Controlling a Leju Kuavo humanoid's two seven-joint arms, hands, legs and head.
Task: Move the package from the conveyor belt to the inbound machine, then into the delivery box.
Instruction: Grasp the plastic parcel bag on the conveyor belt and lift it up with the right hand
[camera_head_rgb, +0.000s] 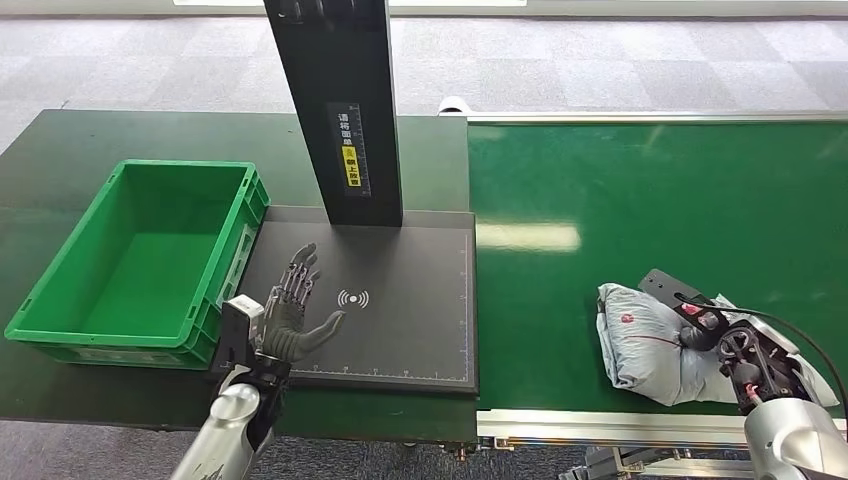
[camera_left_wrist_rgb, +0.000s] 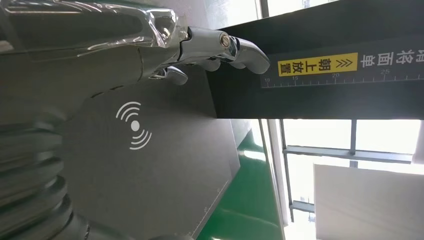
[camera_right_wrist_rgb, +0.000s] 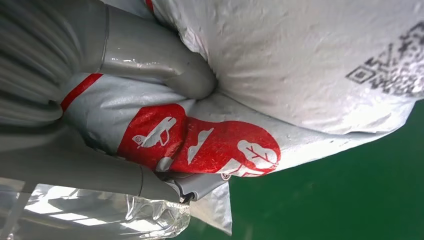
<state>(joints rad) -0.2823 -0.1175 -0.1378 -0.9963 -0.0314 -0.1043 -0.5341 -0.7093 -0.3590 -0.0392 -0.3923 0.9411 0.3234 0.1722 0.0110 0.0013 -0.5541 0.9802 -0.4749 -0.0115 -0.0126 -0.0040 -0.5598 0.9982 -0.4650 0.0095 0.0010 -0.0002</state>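
Judging by its wrinkled grey film and slack corners, the package (camera_head_rgb: 645, 345) is a soft poly mailer: probably light, limp, and somewhat slick, so it will sag and fold around whatever holds it instead of keeping a shape. A good hold would bunch the plastic near the bulk of the contents, not at a loose flap, which could slip or tear free.

It lies on the green conveyor belt (camera_head_rgb: 650, 200), at the near edge, and the right hand (camera_head_rgb: 715, 335) is on its right-hand end. In the right wrist view the thick grey thumb (camera_right_wrist_rgb: 165, 62) presses a dent into the white face of the bag, while the fingers (camera_right_wrist_rgb: 100, 172) lie under the fold bearing the red printed emblem (camera_right_wrist_rgb: 200, 142), so the film is pinched between them. The hold looks closed on the package, though whether it has any of the contents inside the pinch I cannot tell. A printed code (camera_right_wrist_rgb: 390, 65) sits on the face beyond the thumb.

The left hand (camera_head_rgb: 295, 305) hovers with its fingers spread and holding nothing, over the dark scan plate of the inbound machine (camera_head_rgb: 400, 330), just beside the white wave mark (camera_head_rgb: 352, 298). To its own left stands the green delivery box (camera_head_rgb: 60, 300), touching the plate's edge on the worktop (camera_head_rgb: 60, 150).
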